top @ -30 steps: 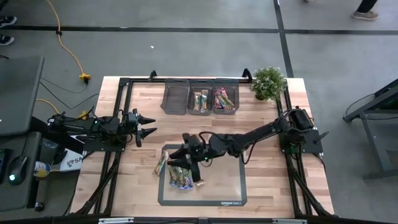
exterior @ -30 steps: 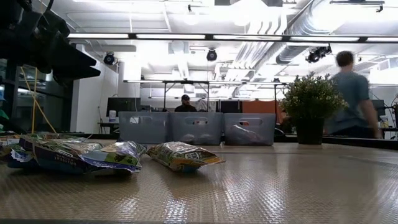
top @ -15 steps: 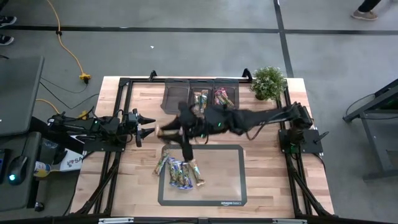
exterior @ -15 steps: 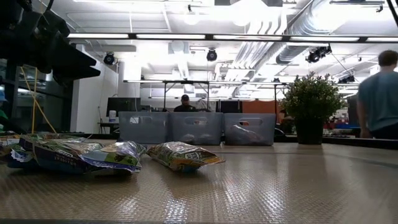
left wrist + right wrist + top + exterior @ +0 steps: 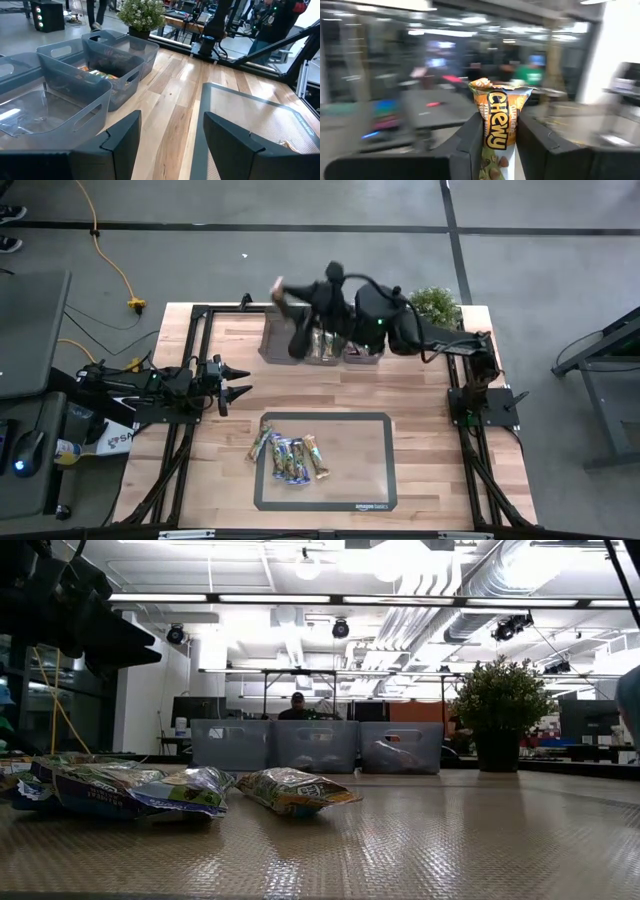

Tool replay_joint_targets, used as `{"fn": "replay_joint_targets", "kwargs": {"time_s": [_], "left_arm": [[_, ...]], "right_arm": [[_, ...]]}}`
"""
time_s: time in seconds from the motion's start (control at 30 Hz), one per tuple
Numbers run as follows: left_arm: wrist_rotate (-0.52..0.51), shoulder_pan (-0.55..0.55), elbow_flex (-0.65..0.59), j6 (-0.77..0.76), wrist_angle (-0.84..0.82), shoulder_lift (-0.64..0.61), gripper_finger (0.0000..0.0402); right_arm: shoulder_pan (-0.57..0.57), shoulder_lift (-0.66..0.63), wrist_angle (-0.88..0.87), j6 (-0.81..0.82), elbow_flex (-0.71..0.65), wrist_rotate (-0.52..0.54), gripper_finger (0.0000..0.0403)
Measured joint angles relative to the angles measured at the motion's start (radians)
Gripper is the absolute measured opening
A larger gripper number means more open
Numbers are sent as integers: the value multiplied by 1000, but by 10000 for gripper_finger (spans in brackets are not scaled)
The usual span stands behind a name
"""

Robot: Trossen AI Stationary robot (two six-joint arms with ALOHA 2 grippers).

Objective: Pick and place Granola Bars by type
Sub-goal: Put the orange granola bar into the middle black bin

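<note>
Above the bins (image 5: pixel 322 340): right claw (image 5: pixel 496 150) pinching one orange bar (image 5: pixel 497 131); some bars binned, five bars (image 5: pixel 288 457) left on worktop.

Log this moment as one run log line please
right gripper: shut on orange granola bar, raised over the bins | left gripper: open, waiting at table's left | remaining bars: on mat
</note>
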Motion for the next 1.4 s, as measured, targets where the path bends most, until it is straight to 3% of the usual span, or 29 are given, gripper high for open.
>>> {"fn": "replay_joint_targets", "kwargs": {"time_s": [0.13, 0.37, 0.7, 0.93, 1.4], "left_arm": [[0, 0, 0, 0, 0, 0, 211], [0, 0, 0, 0, 0, 0, 211], [2, 0, 0, 0, 0, 0, 211], [2, 0, 0, 0, 0, 0, 211], [3, 0, 0, 0, 0, 0, 211]], "right_arm": [[-67, 5, 0, 46, 0, 140, 89], [-216, 55, -166, 349, 0, 275, 89], [-366, 205, -452, 700, -1, 155, 89], [-412, 318, -681, 785, -1, 107, 89], [-413, 494, -703, 948, -2, -52, 89]]}}
